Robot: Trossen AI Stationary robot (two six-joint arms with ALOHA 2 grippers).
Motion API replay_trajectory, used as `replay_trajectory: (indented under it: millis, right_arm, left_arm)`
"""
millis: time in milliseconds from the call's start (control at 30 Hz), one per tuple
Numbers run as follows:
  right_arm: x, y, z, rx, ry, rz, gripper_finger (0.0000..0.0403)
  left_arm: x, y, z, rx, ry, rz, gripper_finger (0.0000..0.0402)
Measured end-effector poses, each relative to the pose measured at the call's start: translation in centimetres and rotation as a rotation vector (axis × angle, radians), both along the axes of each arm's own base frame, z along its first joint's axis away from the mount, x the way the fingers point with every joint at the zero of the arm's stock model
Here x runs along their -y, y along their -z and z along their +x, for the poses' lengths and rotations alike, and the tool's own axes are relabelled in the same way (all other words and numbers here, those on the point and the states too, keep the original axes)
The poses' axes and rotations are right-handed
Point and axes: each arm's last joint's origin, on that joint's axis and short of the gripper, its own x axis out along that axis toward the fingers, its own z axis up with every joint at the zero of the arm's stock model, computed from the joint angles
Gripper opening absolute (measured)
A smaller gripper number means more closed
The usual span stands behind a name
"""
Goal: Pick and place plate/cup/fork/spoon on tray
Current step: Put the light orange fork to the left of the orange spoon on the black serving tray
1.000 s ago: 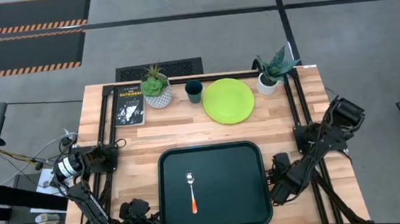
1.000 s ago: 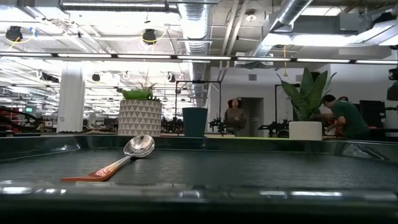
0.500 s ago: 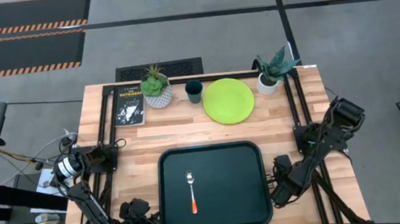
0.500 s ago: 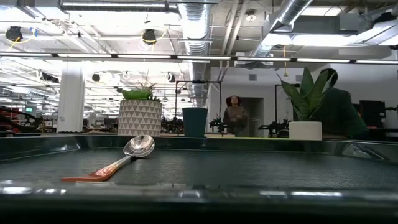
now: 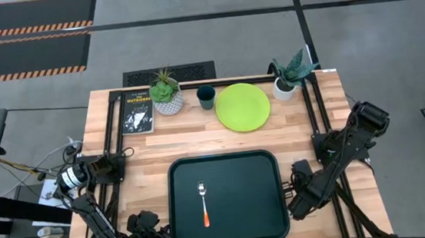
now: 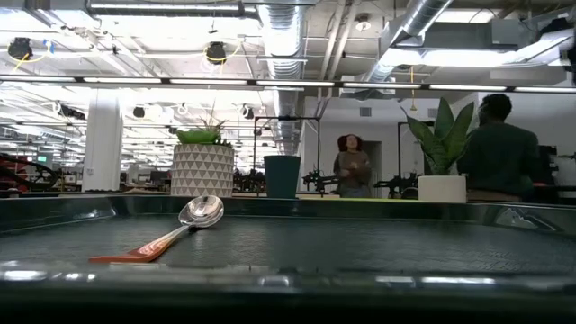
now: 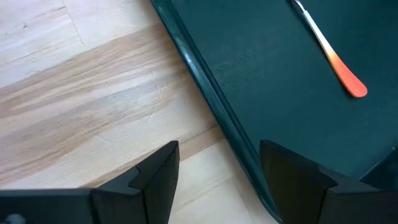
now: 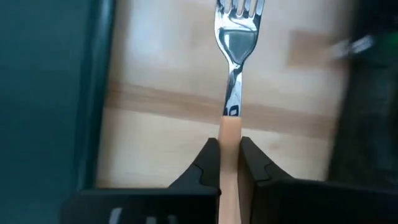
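Note:
The orange-handled fork [image 8: 238,31] shows only in the right wrist view, over the wood just right of the dark tray [image 5: 179,214]; my right gripper [image 8: 229,163] [image 5: 298,195] is shut on it. The orange-handled spoon [image 5: 204,203] [image 6: 180,229] lies flat in the tray's left half. The lime-green plate [image 5: 242,106] lies flat on the table at the far side, and the dark cup [image 5: 206,97] [image 6: 282,176] stands upright left of it. My left gripper [image 7: 217,174] [image 5: 155,233] stands open over the tray's near left rim, with nothing between its fingers. My right gripper pinches the fork's orange handle [image 8: 229,134] between its two fingers, just behind where the metal neck begins. The fingers lie along the fork, and the tines point straight away from the gripper. The fork is lifted a little off the wood.
Two white pots with plants [image 5: 166,94] [image 5: 290,77] and a black book [image 5: 137,112] stand along the far edge. Black frame rails [image 5: 314,118] run down both table sides. People stand in the room beyond the table [image 6: 353,166].

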Motion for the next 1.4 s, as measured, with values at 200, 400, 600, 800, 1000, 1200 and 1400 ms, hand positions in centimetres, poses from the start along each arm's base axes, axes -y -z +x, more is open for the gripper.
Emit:
replay_trajectory:
  millis: [200,400,600,800,1000,1200,1400]
  right_arm:
    - [-0.4,-4.2,1.3,0.106,-0.074,-0.040,0.0024]
    - [-0.9,-5.7,5.3,0.305,-0.211,0.004,0.0034]
    - [-1.6,-5.7,11.1,0.594,-0.370,0.063,0.0039]
    - [-2.4,-4.5,16.9,0.754,-0.467,0.092,0.0039]
    - [-3.5,-3.1,22.1,0.764,-0.519,0.105,0.0040]
    - [-4.2,-1.9,26.1,0.797,-0.489,0.095,0.0040]
    - [-4.0,0.0,28.7,0.845,-0.338,0.106,0.0044]
  left_arm:
    - [0.0,0.0,0.0,0.000,0.000,0.000,0.0210]
    - [-0.1,0.0,0.1,0.005,-0.004,0.002,0.0210]
    - [-0.1,0.0,0.2,0.008,-0.003,0.004,0.0210]
    - [-0.1,0.0,0.2,0.011,0.003,0.010,0.0210]
    - [-0.1,-0.1,0.2,0.031,0.014,0.027,0.0210]
    - [-0.1,-0.1,0.2,0.026,0.023,0.034,0.0210]
    - [-0.2,-0.1,0.3,0.052,0.029,0.051,0.0210]
